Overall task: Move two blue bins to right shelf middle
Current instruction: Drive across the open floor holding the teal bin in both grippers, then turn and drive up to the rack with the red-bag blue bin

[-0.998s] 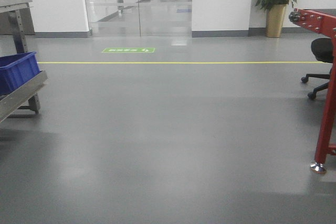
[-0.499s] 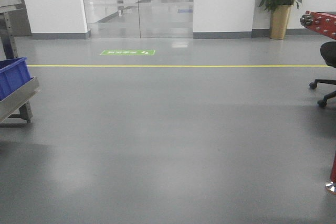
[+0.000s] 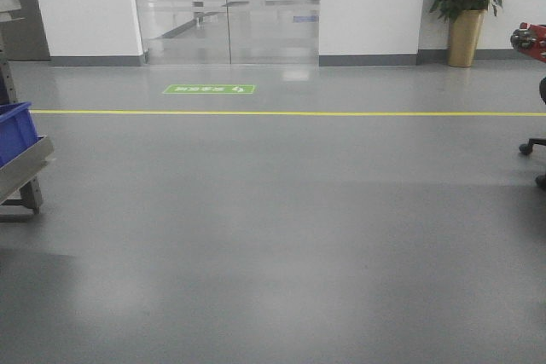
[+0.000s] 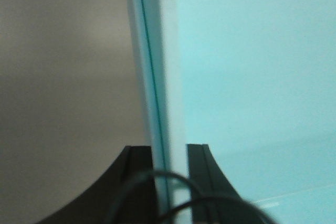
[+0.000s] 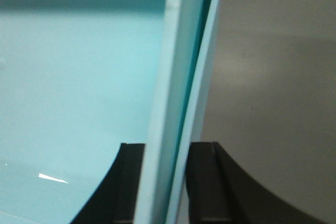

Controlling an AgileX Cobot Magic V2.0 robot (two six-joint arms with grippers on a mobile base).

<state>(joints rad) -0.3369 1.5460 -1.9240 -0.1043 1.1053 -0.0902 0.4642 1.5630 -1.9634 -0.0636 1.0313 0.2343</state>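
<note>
My left gripper [image 4: 169,153] is clamped on the upright wall of a pale blue plastic bin [image 4: 252,77]. One black finger [image 4: 137,182] presses the outer face and its partner the inner face, and the bin's interior spreads to the right of the wall. A thin black cable [image 4: 157,178] loops across the lower edge of this view.

My right gripper [image 5: 168,150] pinches a wall of the same pale colour between its black fingers [image 5: 131,182], with the interior on the left this time. A second edge runs just behind the first, so it may be two bins nested, though the blur leaves me unsure.

From the front camera I see open grey polished floor [image 3: 273,253] crossed by a yellow floor line [image 3: 290,113]. Beyond it lie a green floor sign [image 3: 209,89] and frosted glass doors [image 3: 226,10]. A corner of a dark blue plastic bin [image 3: 13,130] sits on a grey metal shelf [image 3: 26,168] at the left edge. A leafy plant in a gold pot [image 3: 466,6] stands far right, near a red metal frame [image 3: 531,40]
</note>
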